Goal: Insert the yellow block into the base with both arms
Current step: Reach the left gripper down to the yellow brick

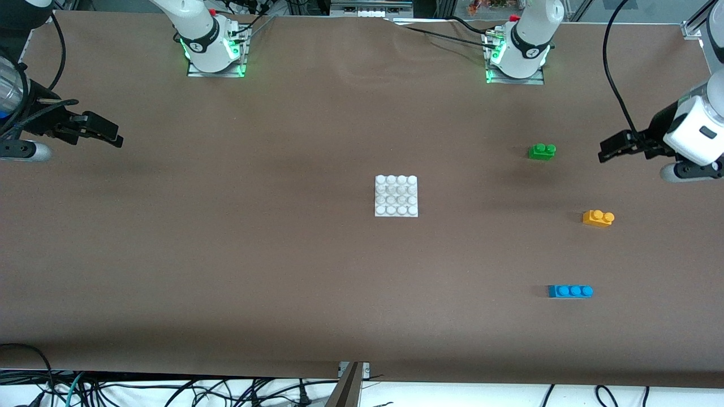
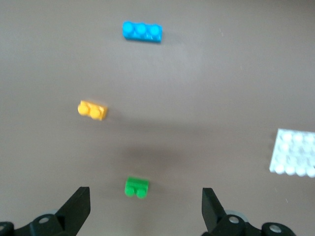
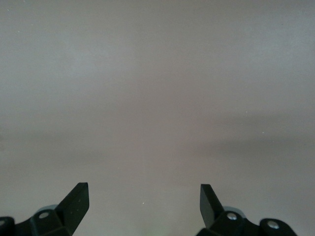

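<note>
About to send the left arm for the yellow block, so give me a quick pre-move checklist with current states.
1. left gripper open, nothing held: ok.
2. right gripper open, waiting over bare table at its own end: ok.
3. yellow block studs up, standing apart from the green brick and blue brick: ok.
4. base flat, studs free: ok.
5. Left gripper over the yellow block: not ok, it hangs near the green brick.

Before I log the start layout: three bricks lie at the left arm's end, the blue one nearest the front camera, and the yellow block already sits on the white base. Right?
Not quite. The front view shows the yellow block on the table, apart from the base, whose studs are bare. The rest holds.
</note>
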`<action>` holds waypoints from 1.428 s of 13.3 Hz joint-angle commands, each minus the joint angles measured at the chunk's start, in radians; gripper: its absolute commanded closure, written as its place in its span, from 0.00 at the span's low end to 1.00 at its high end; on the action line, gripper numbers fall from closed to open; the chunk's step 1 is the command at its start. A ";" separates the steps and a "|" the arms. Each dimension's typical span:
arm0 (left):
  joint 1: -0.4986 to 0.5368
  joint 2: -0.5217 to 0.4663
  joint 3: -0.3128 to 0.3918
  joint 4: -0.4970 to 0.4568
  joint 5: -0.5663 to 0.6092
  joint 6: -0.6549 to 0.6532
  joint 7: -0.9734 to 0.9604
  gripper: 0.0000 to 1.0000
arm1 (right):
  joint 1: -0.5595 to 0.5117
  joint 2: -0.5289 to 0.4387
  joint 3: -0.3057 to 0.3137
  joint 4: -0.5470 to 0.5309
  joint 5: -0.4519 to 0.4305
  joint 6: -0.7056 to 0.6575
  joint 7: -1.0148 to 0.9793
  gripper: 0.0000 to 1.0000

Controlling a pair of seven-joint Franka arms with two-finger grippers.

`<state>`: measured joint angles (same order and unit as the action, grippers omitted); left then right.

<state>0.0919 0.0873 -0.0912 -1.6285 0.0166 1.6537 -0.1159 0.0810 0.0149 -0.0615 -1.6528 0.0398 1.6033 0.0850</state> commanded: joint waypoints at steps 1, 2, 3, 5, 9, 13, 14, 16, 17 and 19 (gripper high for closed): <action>0.028 0.074 0.004 0.021 0.119 0.038 0.053 0.02 | -0.015 0.002 0.017 0.010 -0.030 -0.002 -0.014 0.00; 0.052 0.103 0.004 0.019 0.129 0.047 0.055 0.05 | -0.014 0.002 0.020 0.013 -0.037 -0.006 -0.014 0.00; 0.061 0.135 0.004 0.018 0.137 0.070 0.073 0.05 | -0.014 -0.003 0.019 0.013 -0.037 -0.006 -0.017 0.00; 0.116 0.189 0.004 0.010 0.137 0.144 0.184 0.02 | -0.017 -0.006 0.003 0.015 -0.037 -0.010 -0.042 0.00; 0.202 0.246 0.004 -0.123 0.128 0.421 0.355 0.01 | -0.018 0.001 -0.026 0.070 -0.023 -0.060 -0.077 0.00; 0.244 0.262 0.004 -0.263 0.125 0.595 0.443 0.01 | -0.015 0.000 -0.020 0.113 -0.020 -0.117 -0.051 0.00; 0.244 0.269 0.004 -0.286 0.125 0.624 0.447 0.01 | -0.012 -0.001 -0.015 0.113 -0.021 -0.131 -0.041 0.00; 0.252 0.290 0.004 -0.316 0.125 0.646 0.449 0.03 | -0.004 -0.003 -0.012 0.116 -0.032 -0.145 -0.036 0.00; 0.256 0.310 0.004 -0.323 0.125 0.676 0.450 0.03 | -0.004 -0.004 -0.015 0.116 -0.029 -0.145 -0.034 0.00; 0.256 0.359 0.002 -0.323 0.122 0.705 0.458 0.03 | -0.010 0.000 -0.027 0.116 -0.034 -0.123 -0.037 0.00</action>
<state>0.3352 0.4051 -0.0797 -1.9491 0.1320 2.3215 0.3153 0.0748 0.0143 -0.0812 -1.5557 0.0147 1.4845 0.0378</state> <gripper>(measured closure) 0.026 0.000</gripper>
